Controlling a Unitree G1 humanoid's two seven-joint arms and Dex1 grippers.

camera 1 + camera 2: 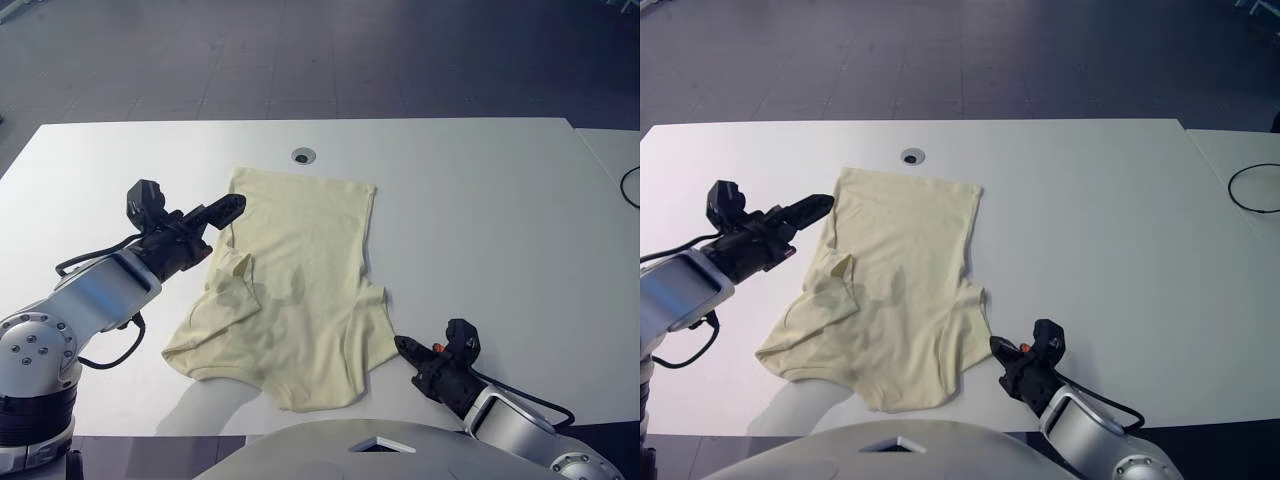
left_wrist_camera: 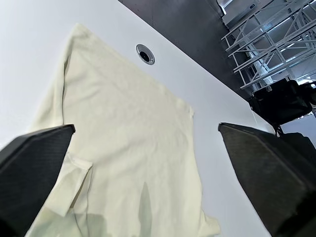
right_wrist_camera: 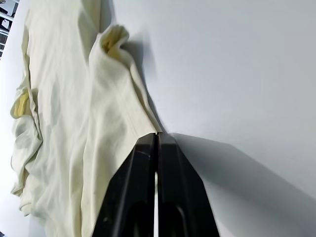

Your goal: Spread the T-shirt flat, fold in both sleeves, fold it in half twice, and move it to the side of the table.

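- Pale yellow cotton T-shirt [image 1: 300,270] lies on the white table [image 1: 480,200], roughly in the middle and nearer the robot's edge. Its straight far edge stops just short of a round cable grommet [image 1: 303,155].
- The far half of the cloth is fairly flat. The near half is wider and rumpled, with a small flap [image 1: 236,276] turned over on the robot's left side and creases running toward the near edge.
- Left gripper [image 1: 235,207] hovers at the T-shirt's left edge, near the far corner. In the left wrist view its two dark fingers [image 2: 34,173] stand wide apart, with the shirt below them and nothing between them.
- Right gripper [image 1: 402,345] sits low on the table at the shirt's near right corner. Its black fingers [image 3: 143,197] are pressed together, with the tips right against the cloth's edge. A thin edge of fabric is nipped between them.
- A black cable [image 1: 1252,187] loops on the neighbouring table surface to the far right.
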